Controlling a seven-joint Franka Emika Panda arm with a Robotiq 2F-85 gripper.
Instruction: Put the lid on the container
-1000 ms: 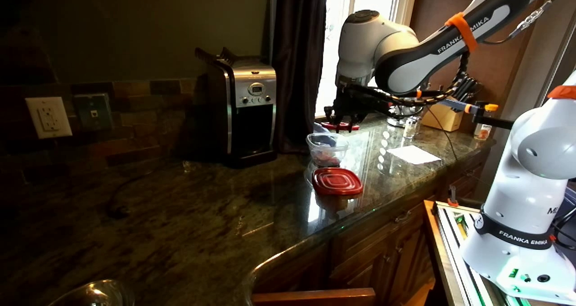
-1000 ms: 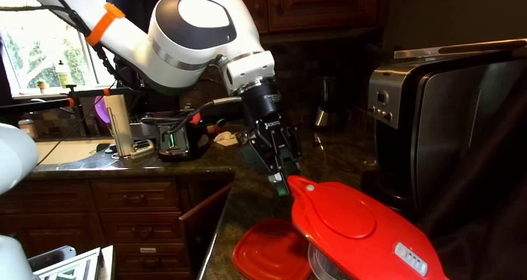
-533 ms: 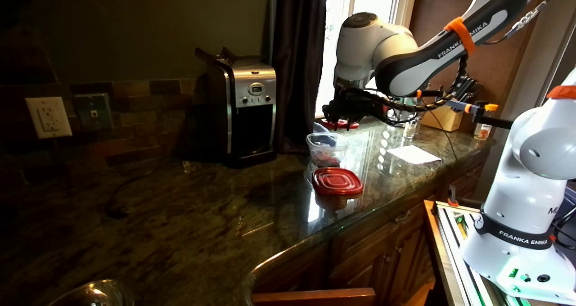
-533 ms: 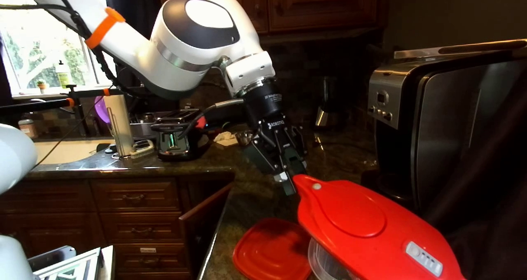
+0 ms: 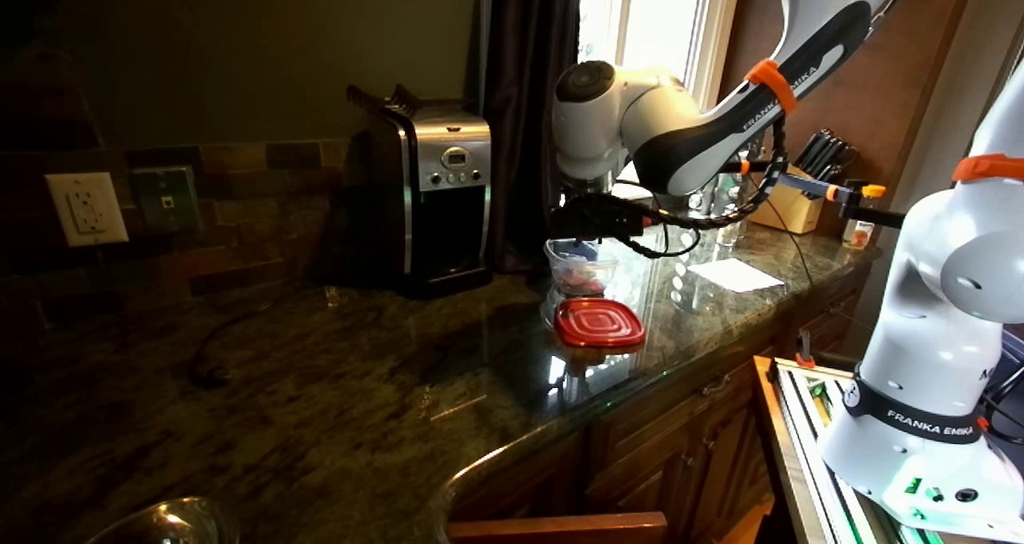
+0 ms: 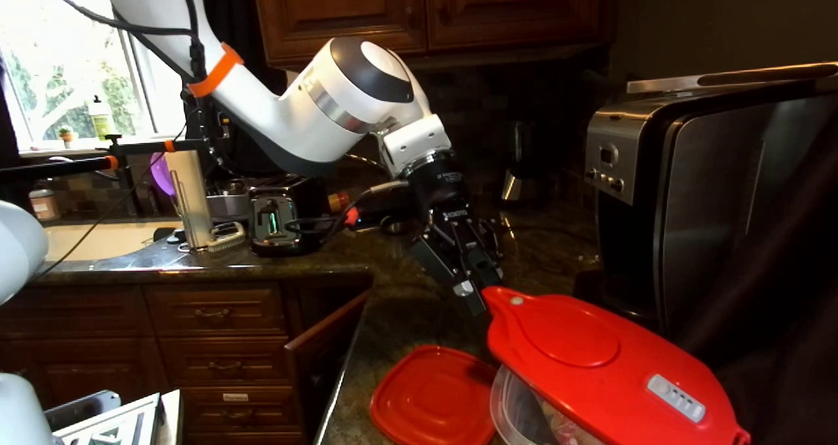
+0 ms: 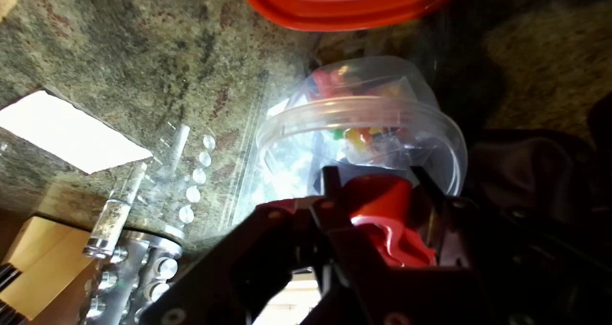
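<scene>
The container is a clear tub (image 5: 582, 270) holding colourful wrapped pieces. It also shows in the wrist view (image 7: 363, 112) and partly, behind a red pitcher top, in an exterior view (image 6: 514, 409). The red square lid (image 5: 600, 322) lies flat on the counter beside it, also seen in an exterior view (image 6: 432, 392) and cut off in the wrist view (image 7: 351, 9). My gripper (image 7: 375, 172) is over the container's window side. Its fingers stand apart, with the red spout of the pitcher (image 6: 589, 353) filling the gap. They press on it.
A coffee maker (image 5: 448, 192) stands by the dark curtain. A white sheet of paper (image 5: 736, 275), a knife block (image 5: 788, 208) and a spice rack (image 7: 129, 267) are on the other side. The counter's front edge (image 5: 664, 374) is near the lid.
My arm has moved lower and toward the coffee maker. The red pitcher top has shifted the same way, uncovering more of the container. The container and lid have not moved.
</scene>
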